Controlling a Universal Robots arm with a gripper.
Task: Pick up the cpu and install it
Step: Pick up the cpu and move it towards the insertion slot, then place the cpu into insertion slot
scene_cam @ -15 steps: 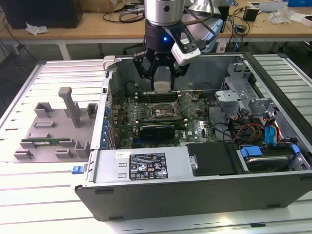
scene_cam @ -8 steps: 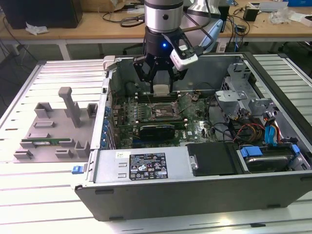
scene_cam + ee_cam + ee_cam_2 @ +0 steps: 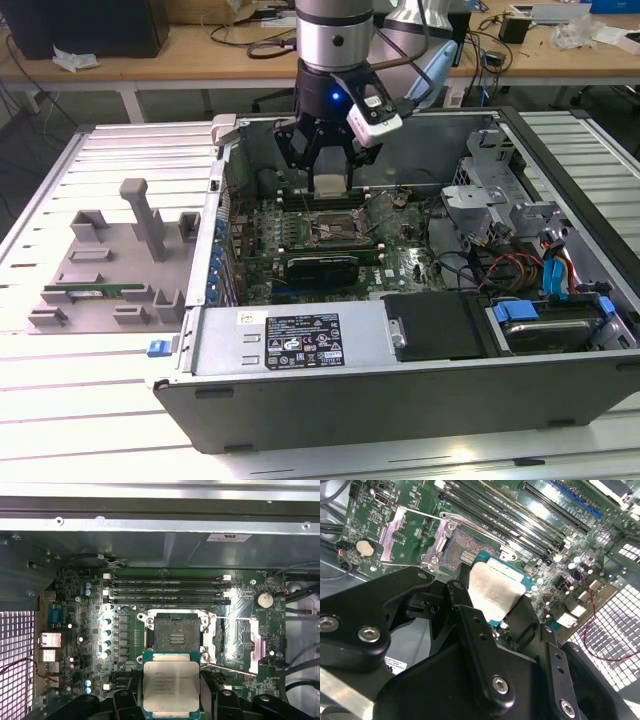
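The cpu point(image 3: 330, 183) is gripped by the gripper point(image 3: 330, 190) on two opposite edges, with its shiny metal top turned up. The fingers point(image 3: 520, 617) are closed against its thin green rim, as is seen in both wrist views. In the exterior view the gripper is found at about 12 o'clock from the picture's middle, inside the open computer case point(image 3: 300, 340), which lies on its side on the tabletop point(image 3: 80, 400).

The cpu is held level above the motherboard point(image 3: 300, 225) and is not seated. The socket point(image 3: 333, 228) is seen at 6 o'clock from the cpu in the exterior view, near it. In the first wrist view the cpu point(image 3: 171, 685) is seen just beside the socket point(image 3: 176, 635), and the gripper point(image 3: 171, 692) is placed around it. The socket is uncovered and its contact field is bare. The metal lid point(image 3: 245, 640) is folded open to one side of it. Four long memory slots point(image 3: 165, 590) run along the other side of the socket, and a round battery point(image 3: 263, 599) sits near their end.

In the second wrist view the cpu point(image 3: 495, 590) partly covers the corner of the socket point(image 3: 462, 550).

A grey tray point(image 3: 100, 280) is placed on the tabletop at 9 o'clock from the case, and a green memory stick point(image 3: 90, 291) lies in it. Blue cables point(image 3: 560, 275) are seen at 3 o'clock inside the case.
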